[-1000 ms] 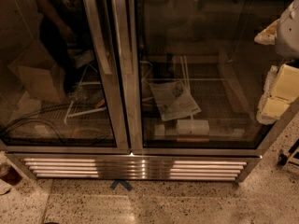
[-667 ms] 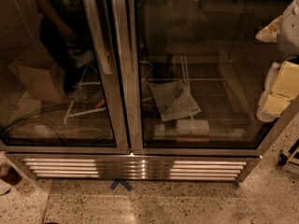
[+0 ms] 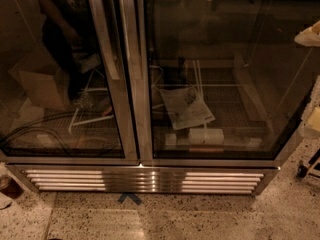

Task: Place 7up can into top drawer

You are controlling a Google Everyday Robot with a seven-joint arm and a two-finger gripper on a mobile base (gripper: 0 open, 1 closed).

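1. The hand [image 3: 309,34] is seen at the upper right edge, largely cut off by it. Whether it is open or closed cannot be told.
2. The 7up can cannot be made out anywhere in the view.
3. The view is filled by a glass-door cooler [image 3: 142,84] with a slatted metal grille [image 3: 145,180] below it.
4. A printed paper [image 3: 187,106] and a white box [image 3: 206,135] are seen behind the right glass.
5. A blue tape mark [image 3: 129,199] is seen on the speckled floor [image 3: 210,221], just in front of the grille.
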